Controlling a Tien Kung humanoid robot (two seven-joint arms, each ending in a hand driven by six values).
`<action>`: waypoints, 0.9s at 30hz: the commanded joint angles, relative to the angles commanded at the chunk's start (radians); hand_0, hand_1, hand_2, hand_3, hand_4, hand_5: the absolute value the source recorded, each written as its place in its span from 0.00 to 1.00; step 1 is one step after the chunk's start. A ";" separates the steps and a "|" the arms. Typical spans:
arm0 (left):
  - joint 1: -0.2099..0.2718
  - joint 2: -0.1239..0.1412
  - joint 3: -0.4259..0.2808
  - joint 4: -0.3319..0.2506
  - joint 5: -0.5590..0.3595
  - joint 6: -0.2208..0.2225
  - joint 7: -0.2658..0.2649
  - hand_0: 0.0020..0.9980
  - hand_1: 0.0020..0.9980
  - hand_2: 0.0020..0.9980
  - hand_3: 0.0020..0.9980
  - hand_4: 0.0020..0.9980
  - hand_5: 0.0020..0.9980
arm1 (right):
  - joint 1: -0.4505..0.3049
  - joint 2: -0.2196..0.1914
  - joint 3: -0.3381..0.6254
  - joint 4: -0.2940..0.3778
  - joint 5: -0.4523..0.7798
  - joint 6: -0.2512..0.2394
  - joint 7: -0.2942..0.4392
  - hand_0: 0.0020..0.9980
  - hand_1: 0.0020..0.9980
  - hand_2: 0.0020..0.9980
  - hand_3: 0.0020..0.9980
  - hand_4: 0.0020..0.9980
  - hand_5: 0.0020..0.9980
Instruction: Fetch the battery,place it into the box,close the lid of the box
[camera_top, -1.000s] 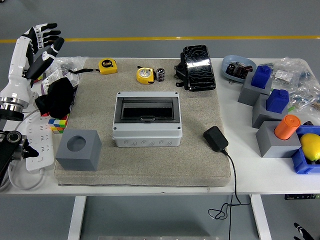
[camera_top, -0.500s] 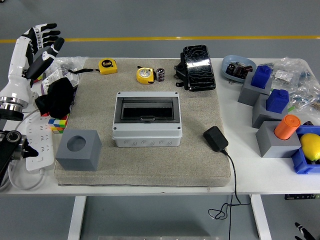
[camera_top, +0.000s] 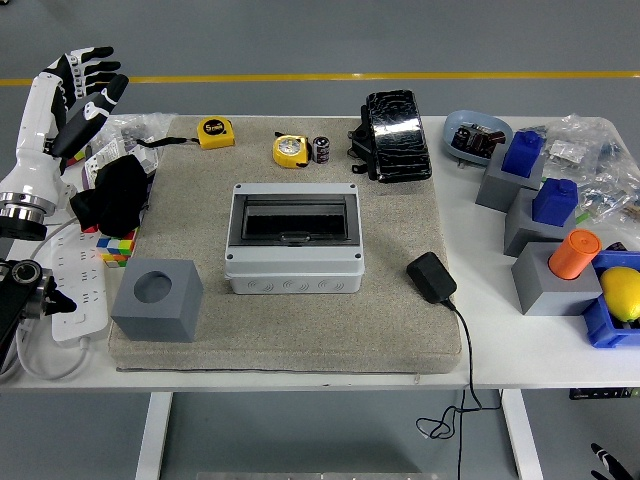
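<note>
A white table (camera_top: 500, 350) carried a beige mat (camera_top: 290, 330) with a grey box (camera_top: 293, 268) at its middle. The box's dark tinted lid (camera_top: 293, 220) appeared to lie over the opening, though whether it was latched or only resting could not be told. The battery (camera_top: 321, 149), a small dark cylinder, stood at the far edge of the mat, just beside a yellow tape measure (camera_top: 289, 150) and near a black case (camera_top: 397, 135). It was well apart from the box.

The robot's left hand (camera_top: 85, 85) was raised at the far left, beyond the table's corner, its fingers (camera_top: 97, 68) spread and holding nothing. It was well apart from the battery. The right hand was not in view; only a dark tip showed at the lower right corner.

Other things lay about: a second yellow tape measure (camera_top: 215, 132), a grey cube (camera_top: 157, 298) with a round hole on the near left of the mat, a black power adapter (camera_top: 431, 276) with its cord trailing over the table's edge, and grey and blue blocks (camera_top: 530, 190) at the right.

By the look of it, the task was at its very start, with fetching the battery not yet begun. The next move would call for a hand to reach across to the far edge of the mat and pinch the battery without knocking the tape measure touching close beside it. The lid would likely need lifting before the battery could go in.
</note>
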 joint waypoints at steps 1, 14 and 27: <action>0.000 0.000 -0.001 0.000 0.000 0.000 0.000 0.65 0.68 0.71 0.74 1.00 0.77 | 0.000 0.000 0.000 0.000 0.000 0.000 0.000 0.67 0.68 0.68 0.57 1.00 0.49; -0.002 -0.004 -0.015 -0.003 0.008 -0.020 0.016 0.64 0.68 0.69 0.72 1.00 0.77 | 0.004 -0.009 -0.001 0.000 -0.001 0.002 -0.001 0.67 0.68 0.69 0.57 1.00 0.49; 0.010 -0.002 -0.030 -0.016 0.011 -0.019 0.015 0.65 0.68 0.70 0.72 1.00 0.78 | 0.004 -0.006 -0.002 0.000 0.000 0.001 0.000 0.68 0.68 0.69 0.57 1.00 0.49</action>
